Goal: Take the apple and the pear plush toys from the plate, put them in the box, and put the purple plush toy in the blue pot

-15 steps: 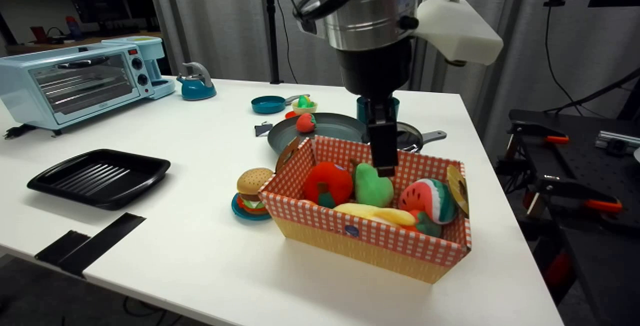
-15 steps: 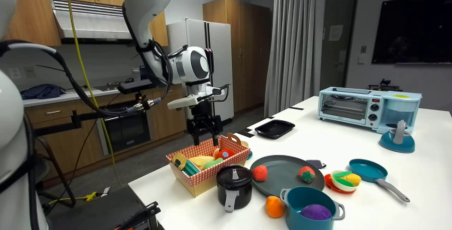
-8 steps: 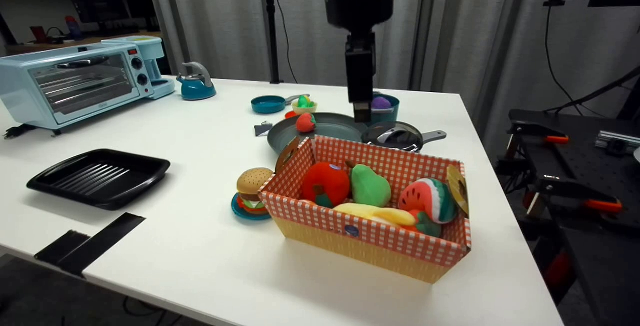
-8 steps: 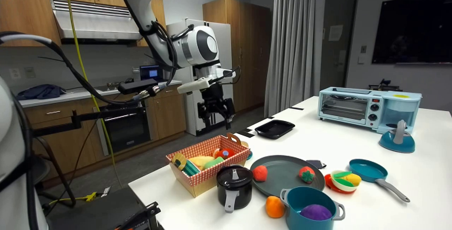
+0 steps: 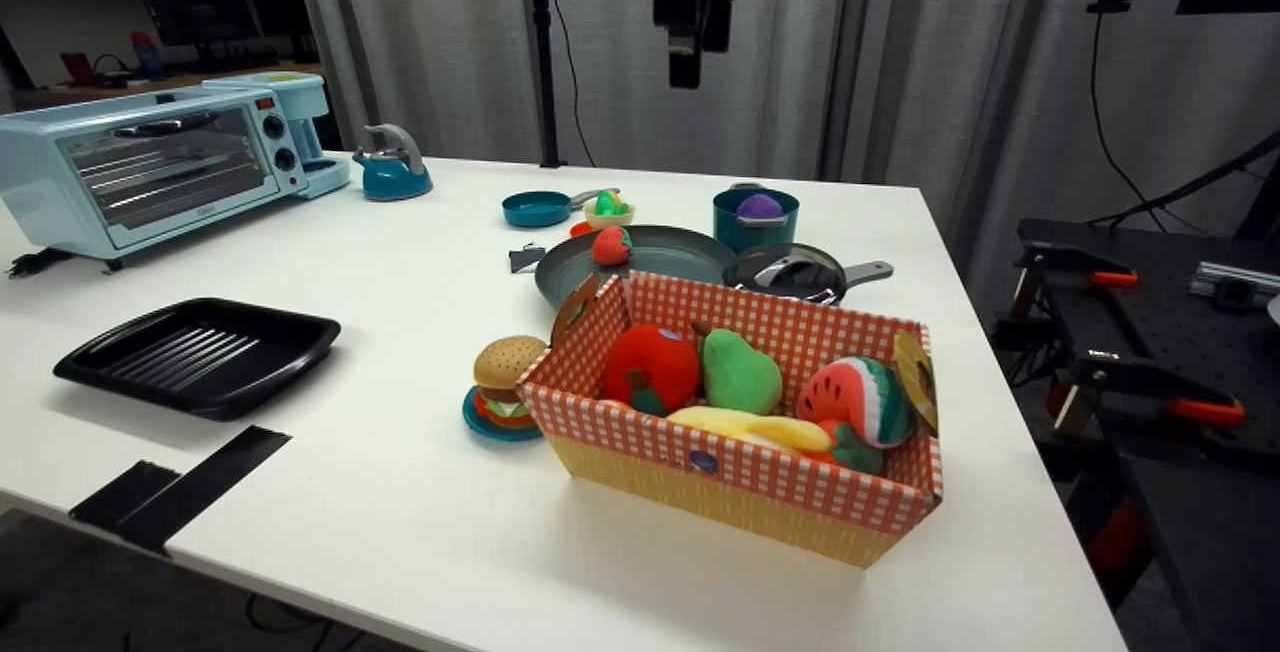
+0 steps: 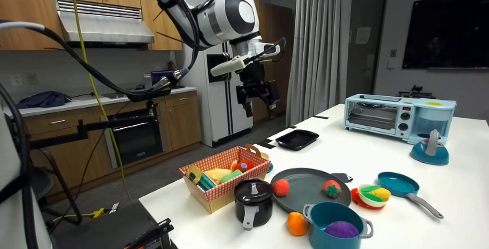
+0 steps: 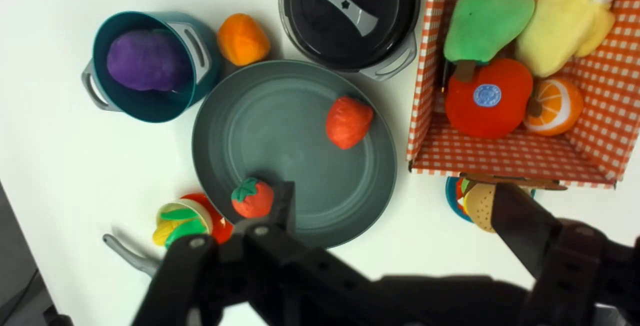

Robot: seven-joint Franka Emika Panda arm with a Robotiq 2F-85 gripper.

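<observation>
Fingers (image 7: 522,228) wide, empty. Apple (image 5: 652,369) and pear (image 5: 740,374) in box (image 5: 740,492), purple toy (image 5: 762,206) in teal-blue pot (image 5: 755,239): best withdraw high, touching nothing.

arm (image 6: 204,31): white | joint cap (image 6: 232,10): dark grey | wrist (image 6: 244,46): silvery | cables (image 6: 195,31): black | gripper (image 6: 260,110): black

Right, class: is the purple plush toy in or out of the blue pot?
In: the wrist view shows the purple plush toy inside the blue pot, within its rim.
</observation>
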